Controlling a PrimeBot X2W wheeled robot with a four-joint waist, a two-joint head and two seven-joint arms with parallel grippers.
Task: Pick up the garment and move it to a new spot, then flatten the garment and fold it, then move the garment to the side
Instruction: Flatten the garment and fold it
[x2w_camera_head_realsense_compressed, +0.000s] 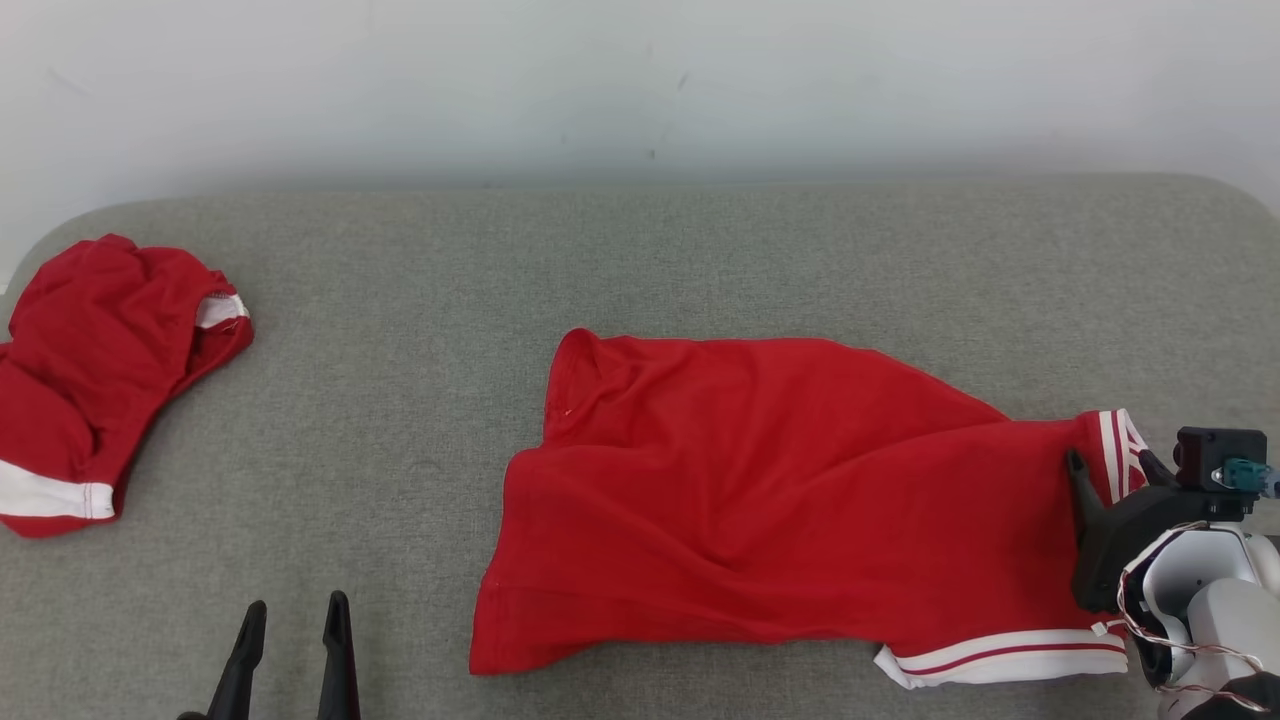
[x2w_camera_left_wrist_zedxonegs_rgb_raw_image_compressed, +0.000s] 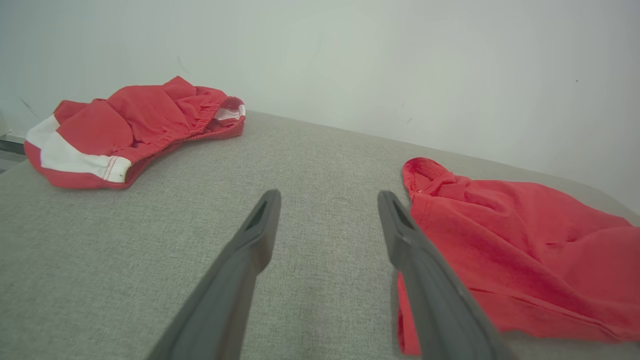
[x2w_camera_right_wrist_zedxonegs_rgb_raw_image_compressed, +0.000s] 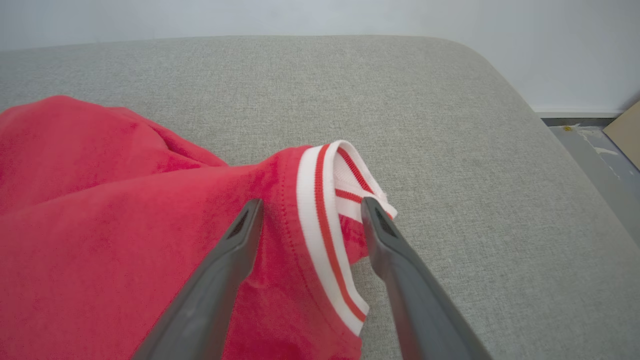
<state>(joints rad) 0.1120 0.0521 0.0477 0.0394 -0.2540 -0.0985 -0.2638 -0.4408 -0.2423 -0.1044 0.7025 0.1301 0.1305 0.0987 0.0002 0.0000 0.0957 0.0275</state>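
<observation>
A red garment (x2w_camera_head_realsense_compressed: 760, 480) lies spread and wrinkled on the grey fabric surface (x2w_camera_head_realsense_compressed: 400, 420), right of centre, with white-and-red striped bands at its right end. My right gripper (x2w_camera_head_realsense_compressed: 1108, 460) is open at that end. In the right wrist view its fingers (x2w_camera_right_wrist_zedxonegs_rgb_raw_image_compressed: 235, 250) straddle the raised striped band (x2w_camera_right_wrist_zedxonegs_rgb_raw_image_compressed: 320, 220) of the garment (x2w_camera_right_wrist_zedxonegs_rgb_raw_image_compressed: 100, 200), one on each side, not pinching it. My left gripper (x2w_camera_head_realsense_compressed: 295, 620) is open at the lower left, over bare surface. In the left wrist view it (x2w_camera_left_wrist_zedxonegs_rgb_raw_image_compressed: 329, 197) sits just left of the garment's (x2w_camera_left_wrist_zedxonegs_rgb_raw_image_compressed: 525, 235) edge, holding nothing.
A second red garment (x2w_camera_head_realsense_compressed: 90, 360) with white trim lies bunched at the far left, also seen as a heap (x2w_camera_left_wrist_zedxonegs_rgb_raw_image_compressed: 135, 120) in the left wrist view. A pale wall (x2w_camera_head_realsense_compressed: 640, 90) runs behind the surface. The surface's rounded right edge drops to a floor (x2w_camera_right_wrist_zedxonegs_rgb_raw_image_compressed: 600, 165).
</observation>
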